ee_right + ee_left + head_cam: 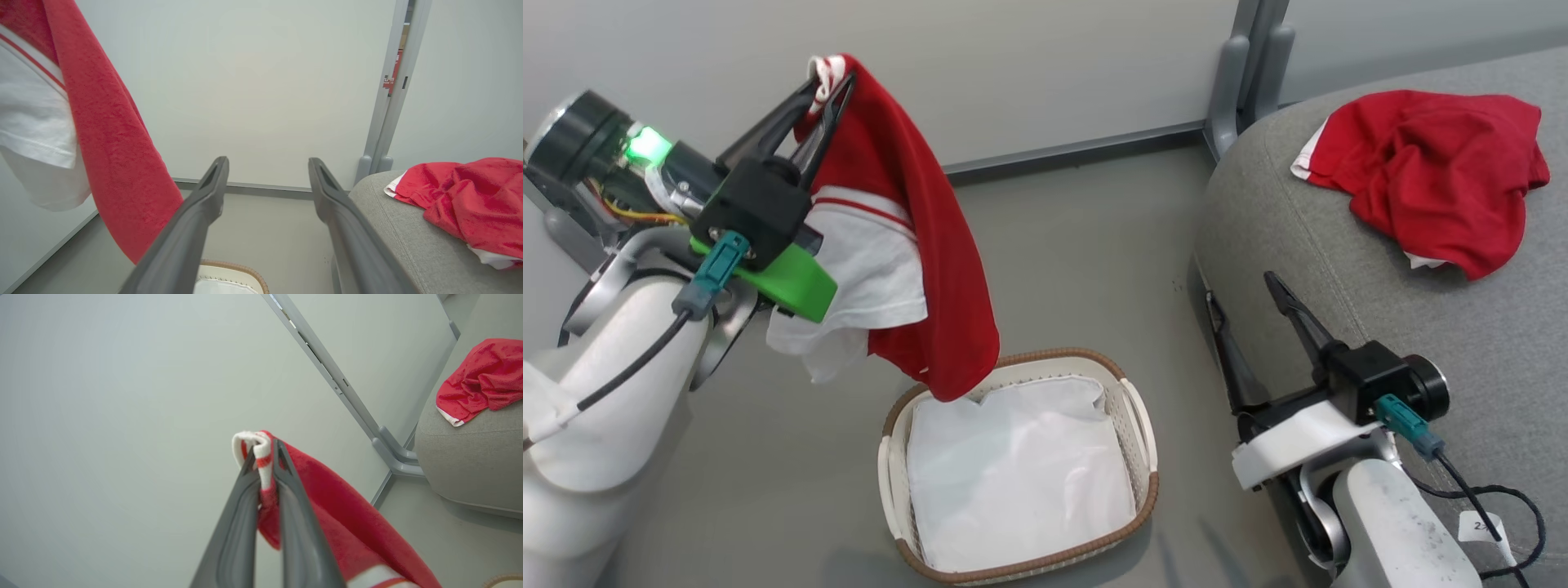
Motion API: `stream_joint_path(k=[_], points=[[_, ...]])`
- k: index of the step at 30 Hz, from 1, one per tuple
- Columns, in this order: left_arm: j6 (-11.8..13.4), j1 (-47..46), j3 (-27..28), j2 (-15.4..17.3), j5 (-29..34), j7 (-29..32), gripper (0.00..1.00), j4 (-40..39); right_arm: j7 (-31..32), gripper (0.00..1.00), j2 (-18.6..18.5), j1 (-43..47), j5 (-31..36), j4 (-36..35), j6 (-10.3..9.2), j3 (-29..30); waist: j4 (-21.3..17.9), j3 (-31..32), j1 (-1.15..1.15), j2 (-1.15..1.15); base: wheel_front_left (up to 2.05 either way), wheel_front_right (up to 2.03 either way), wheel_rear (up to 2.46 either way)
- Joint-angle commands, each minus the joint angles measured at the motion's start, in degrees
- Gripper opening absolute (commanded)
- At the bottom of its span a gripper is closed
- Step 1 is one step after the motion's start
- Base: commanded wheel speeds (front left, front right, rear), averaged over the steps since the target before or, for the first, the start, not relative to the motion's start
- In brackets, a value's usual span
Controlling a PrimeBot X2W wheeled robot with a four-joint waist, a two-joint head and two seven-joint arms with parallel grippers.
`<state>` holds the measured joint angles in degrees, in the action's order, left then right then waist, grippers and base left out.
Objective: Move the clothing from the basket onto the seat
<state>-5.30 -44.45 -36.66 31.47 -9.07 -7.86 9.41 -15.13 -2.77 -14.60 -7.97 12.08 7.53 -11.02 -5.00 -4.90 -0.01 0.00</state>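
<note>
The left gripper [833,82] has its jaws pressed together on the white, red-striped trim of a red-and-white garment [931,245]. It holds the garment high above the floor [1054,245], well clear of the seat [1486,343]. The cloth hangs in one long limp fold. Its lowest red tip dangles over the far left rim of the basket [1045,357]; I cannot tell whether it brushes the rim.

It looks light and completely soft, with a slightly fuzzy red knit and a smoother white panel finished in a stitched hem. I'd expect it to swing, drag and fold on itself rather than keep any shape, and nothing about it seems fragile. The bunched trim is a sensible hold, being thicker than a single layer, which could slide out of those smooth dark fingers.

The right gripper [1240,286] moves with its jaws wide apart and empty, alongside the seat's rounded near edge.

The basket is roughly rectangular with rounded corners, of off-white perforated plastic with a brown woven rim, and a plain white liner cloth [1021,474] lies flat inside it. The seat is grey woven upholstery with a stitched seam. A crumpled red garment [1429,171] already rests near its far edge.
</note>
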Motion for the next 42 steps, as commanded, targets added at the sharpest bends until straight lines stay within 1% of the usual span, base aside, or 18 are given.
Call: stream_joint_path(k=[1, 6, 10, 12, 16, 20, 26, 33, 35, 42], points=[[-0.15, -1.53, 0.19, -0.59, -0.1, 0.68, 0.0, -0.2, -0.03, 1.0, -0.22, -0.75, -0.63, -0.12, -0.08, -1.14, 0.62, 2.88, 0.01, 0.0, 0.0, 0.0, 0.0], [-0.54, -5.53, -0.24, -2.07, -0.35, 1.83, 0.0, 1.1, -0.02, 1.0, -0.22, -4.14, -2.21, 0.21, -0.08, -6.74, 0.53, 3.5, 0.01, 0.0, 0.0, 0.0, 0.0], [-0.64, -7.31, -0.96, -3.43, -0.56, 1.72, 0.0, 2.41, -0.02, 1.0, -0.23, -7.33, -3.44, 1.35, -0.08, -12.86, 0.45, 3.8, 0.01, 0.0, 0.0, 0.0, 0.0], [-0.73, -7.73, -1.56, -3.91, -0.56, 1.53, 0.0, 2.83, -0.03, 1.0, -0.23, -8.73, -3.84, 2.62, -0.08, -15.69, 0.51, 3.95, 0.01, 0.0, 0.0, 0.0, 0.0], [-1.03, -8.26, -3.15, -5.23, -0.64, 1.39, 0.0, 2.46, -0.03, 1.0, -0.22, -11.09, -3.13, 6.13, -0.08, -19.36, 0.96, 4.36, 0.01, 0.0, 0.0, 0.0, 0.0], [-1.28, -8.87, -5.0, -6.55, -0.76, 1.78, 0.0, 0.89, -0.03, 1.0, -0.21, -12.47, -3.46, 8.59, -0.08, -19.87, 2.17, 4.88, 0.01, 0.0, 0.0, 0.0, 0.0], [-1.64, -9.69, -7.73, -8.12, -1.56, 2.04, 0.0, -2.65, -0.03, 1.0, -0.22, -14.69, -2.91, 10.31, -0.08, -19.31, 4.17, 5.75, 0.01, 0.0, 0.0, 0.0, 0.0], [-1.88, -9.85, -9.95, -8.12, -2.18, 1.5, 0.0, -5.73, -0.02, 1.0, -0.21, -17.13, -2.22, 11.01, -0.08, -17.84, 5.71, 6.57, 0.01, 0.0, 0.0, 0.0, 0.0], [-1.91, -9.74, -10.4, -8.09, -2.41, 1.07, 0.0, -6.12, -0.02, 1.0, -0.16, -17.83, -3.13, 12.43, -0.08, -19.29, 6.05, 6.8, 0.01, 0.0, 0.0, 0.0, 0.0], [-2.02, -9.69, -11.87, -8.75, -3.34, 0.03, 0.0, -6.48, -0.02, 1.0, -0.24, -22.52, -9.48, 18.88, -0.08, -29.04, 7.11, 7.21, 0.01, 0.0, 0.0, 0.0, 0.0]])
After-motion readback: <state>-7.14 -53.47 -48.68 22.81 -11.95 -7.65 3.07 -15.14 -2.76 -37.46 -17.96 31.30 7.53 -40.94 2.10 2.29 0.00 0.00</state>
